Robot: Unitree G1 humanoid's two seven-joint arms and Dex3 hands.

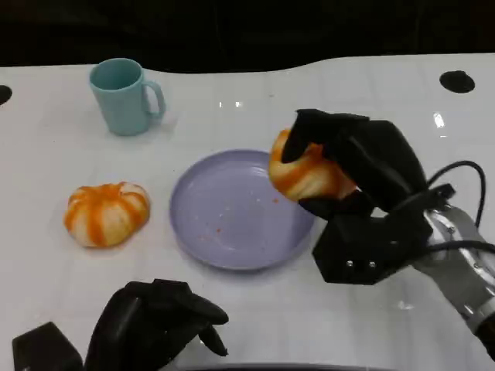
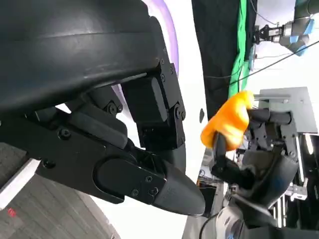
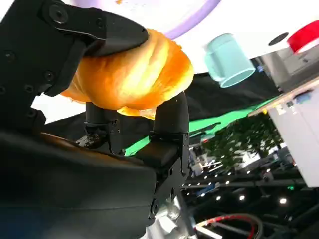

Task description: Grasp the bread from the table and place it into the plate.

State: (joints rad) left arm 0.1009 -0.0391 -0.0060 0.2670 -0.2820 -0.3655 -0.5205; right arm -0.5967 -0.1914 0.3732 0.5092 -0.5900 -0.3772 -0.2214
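My right hand (image 1: 363, 166) grips an orange-and-white bread roll (image 1: 305, 174), held above the right rim of the lilac plate (image 1: 232, 212). The right wrist view shows the same bread (image 3: 132, 74) clasped between black fingers (image 3: 94, 30), with the plate's rim (image 3: 199, 15) behind it. In the left wrist view the held bread (image 2: 229, 122) and the right hand (image 2: 254, 164) appear beyond my own left hand (image 2: 99, 124). A second orange-striped bread (image 1: 106, 213) lies on the table left of the plate. My left hand (image 1: 155, 321) hovers over the table's near edge with fingers curled and nothing in them.
A teal mug (image 1: 124, 97) stands at the back left of the white table (image 1: 62, 147); it also shows as the mug (image 3: 229, 59) in the right wrist view. A black round hole (image 1: 457, 80) marks the table's far right corner.
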